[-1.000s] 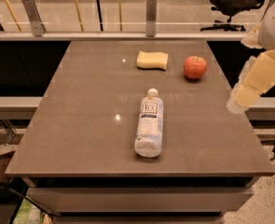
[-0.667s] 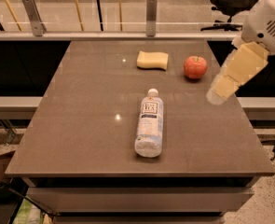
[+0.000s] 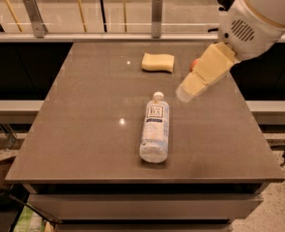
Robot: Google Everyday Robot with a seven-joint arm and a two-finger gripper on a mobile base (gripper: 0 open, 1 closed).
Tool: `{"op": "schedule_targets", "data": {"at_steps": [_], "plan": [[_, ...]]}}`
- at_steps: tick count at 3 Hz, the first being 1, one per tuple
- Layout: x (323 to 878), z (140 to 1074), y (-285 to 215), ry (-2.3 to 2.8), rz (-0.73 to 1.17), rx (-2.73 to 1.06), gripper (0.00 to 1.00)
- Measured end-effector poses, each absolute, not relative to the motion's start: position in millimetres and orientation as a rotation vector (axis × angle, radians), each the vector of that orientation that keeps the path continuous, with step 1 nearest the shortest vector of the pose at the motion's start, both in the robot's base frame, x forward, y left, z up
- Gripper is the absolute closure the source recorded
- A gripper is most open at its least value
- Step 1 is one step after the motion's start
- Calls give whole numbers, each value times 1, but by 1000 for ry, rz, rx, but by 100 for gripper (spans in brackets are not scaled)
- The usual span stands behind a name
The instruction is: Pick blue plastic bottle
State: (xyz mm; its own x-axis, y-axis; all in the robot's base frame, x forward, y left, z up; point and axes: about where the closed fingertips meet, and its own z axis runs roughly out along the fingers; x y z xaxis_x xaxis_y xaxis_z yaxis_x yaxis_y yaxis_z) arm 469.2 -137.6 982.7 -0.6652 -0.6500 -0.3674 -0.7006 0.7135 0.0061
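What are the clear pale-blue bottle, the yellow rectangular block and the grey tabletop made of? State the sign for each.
Clear pale-blue bottle: thin glossy plastic, see-through with a paper-like label. Yellow rectangular block: likely matte foam sponge, soft rounded edges. Grey tabletop: smooth, semi-gloss, perhaps laminate or stone; mirrors light spots. The tan gripper hovers above the table near the bottle's cap.

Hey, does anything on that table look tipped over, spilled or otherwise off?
The blue plastic bottle lies on its side near the middle of the table, cap pointing toward the far edge, rather than standing. Nothing looks spilled. The gripper hovers beside its cap, not touching it.
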Motion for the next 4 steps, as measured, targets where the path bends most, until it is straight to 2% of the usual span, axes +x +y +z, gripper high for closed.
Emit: {"op": "schedule_targets", "data": {"at_steps": [2, 4], "plan": [[468, 955, -134, 2843, 90, -691, 0], [470, 958, -133, 2854, 105, -579, 0]]}}
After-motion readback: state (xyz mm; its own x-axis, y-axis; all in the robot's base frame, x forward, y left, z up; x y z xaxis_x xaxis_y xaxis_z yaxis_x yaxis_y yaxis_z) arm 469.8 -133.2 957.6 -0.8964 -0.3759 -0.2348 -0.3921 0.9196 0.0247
